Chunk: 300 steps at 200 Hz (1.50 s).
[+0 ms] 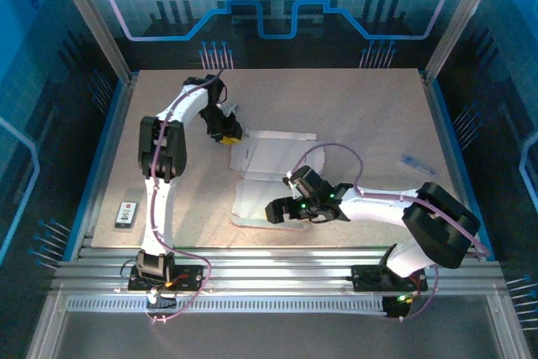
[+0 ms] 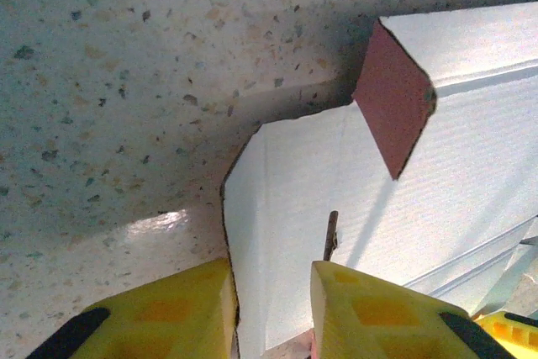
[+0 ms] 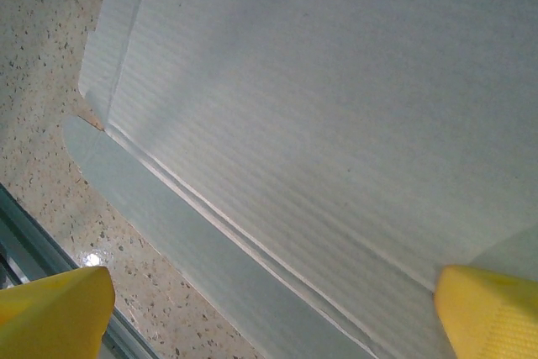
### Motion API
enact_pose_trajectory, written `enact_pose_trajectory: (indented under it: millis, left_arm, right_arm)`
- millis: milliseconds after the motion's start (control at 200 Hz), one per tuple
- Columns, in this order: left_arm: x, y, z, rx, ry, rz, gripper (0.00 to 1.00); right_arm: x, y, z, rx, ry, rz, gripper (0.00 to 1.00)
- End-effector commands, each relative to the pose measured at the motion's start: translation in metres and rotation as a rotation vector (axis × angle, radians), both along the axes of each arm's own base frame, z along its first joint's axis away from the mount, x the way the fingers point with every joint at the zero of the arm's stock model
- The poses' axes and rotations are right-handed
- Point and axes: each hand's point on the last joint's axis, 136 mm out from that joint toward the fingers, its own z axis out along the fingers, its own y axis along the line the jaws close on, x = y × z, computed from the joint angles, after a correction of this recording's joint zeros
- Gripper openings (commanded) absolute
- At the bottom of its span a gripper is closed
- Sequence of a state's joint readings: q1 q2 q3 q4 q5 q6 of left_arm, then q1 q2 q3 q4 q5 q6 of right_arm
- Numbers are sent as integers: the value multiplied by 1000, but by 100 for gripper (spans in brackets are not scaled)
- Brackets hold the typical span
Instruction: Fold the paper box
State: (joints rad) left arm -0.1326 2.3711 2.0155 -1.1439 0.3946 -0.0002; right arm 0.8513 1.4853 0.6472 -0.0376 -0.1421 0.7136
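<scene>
Lying whitish face up in the middle of the worktop [image 1: 361, 107], the box [image 1: 267, 170] seems to run its long axis from near to far. The left end effector [image 1: 225, 132] sits at its far-left corner, fingers [image 2: 181, 313] apart and straddling the card's edge beside a raised pink flap [image 2: 393, 98], so that arm looks best placed to fold. The right end effector [image 1: 282, 210] hangs over the near panel, spread wide; its arm covers that panel's right side from above, and I cannot tell whether either touches the card.

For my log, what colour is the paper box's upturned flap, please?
The flap is pink; left wrist view.
</scene>
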Motion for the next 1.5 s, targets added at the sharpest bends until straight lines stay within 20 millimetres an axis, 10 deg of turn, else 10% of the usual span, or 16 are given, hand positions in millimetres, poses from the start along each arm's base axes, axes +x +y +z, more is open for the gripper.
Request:
enact_pose_trajectory:
  millis: [0, 520, 891, 1111, 1496]
  left_arm:
    - [-8, -6, -4, -39, 60, -4, 26]
    - [-3, -7, -1, -34, 47, 4, 11]
    - [-7, -28, 63, -73, -227, 35, 0]
    - [-25, -29, 70, -80, -389, 92, 0]
    - [-41, -31, 73, 46, -544, 122, 0]
  right_arm:
    - [-13, -5, -16, -63, 45, 29, 100]
    - [-15, -6, -22, -67, 50, 27, 100]
    - [0, 6, 20, -54, -20, 64, 94]
    - [1, 7, 44, -20, -37, 52, 72]
    - [-14, -19, -4, -181, 26, -107, 29]
